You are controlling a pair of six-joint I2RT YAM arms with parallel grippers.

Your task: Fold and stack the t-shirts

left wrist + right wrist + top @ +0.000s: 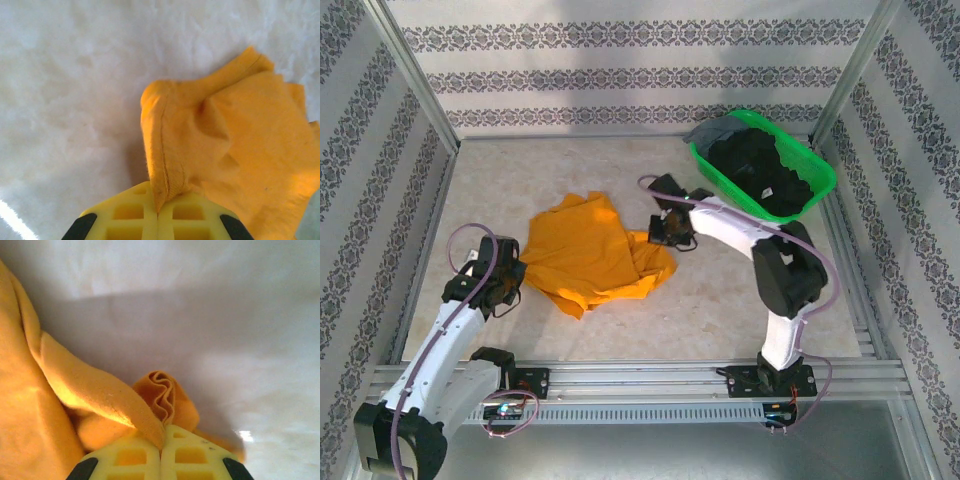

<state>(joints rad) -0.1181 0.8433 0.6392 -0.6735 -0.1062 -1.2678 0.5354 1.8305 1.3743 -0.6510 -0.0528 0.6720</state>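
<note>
- The left arm [450, 320] is reaching in low from the near left corner of the desk [720, 295]. Its white forearm is slanting toward the middle, bringing the left pincer [513, 280] to the left edge of the orange-yellow t-shirt [590, 255].
- The right arm [782, 272] is rising from its base at the near edge, bending at a dark elbow and stretching leftward. The right pincer [662, 230] is pointing down at the shirt's right edge.
- The orange-yellow t-shirt is lying rumpled and partly spread at the middle of the desk, between the two pincers.
- The black and dark grey t-shirts [760, 170] are sitting heaped in the green basket [730, 190] at the far right corner, close beside the right arm.
- The left wrist camera is showing what the overhead view cannot: the left pincer [157, 212] is clamping its yellow fingers [130, 212] together on a stitched hem of the shirt [235, 145], which is running up out of the grip.
- The right wrist camera is showing the right pincer [162, 445] squeezing a bunched, rippled fold of the orange cloth [30, 405], its fingers [192, 455] pressing together with the fabric caught between them.
</note>
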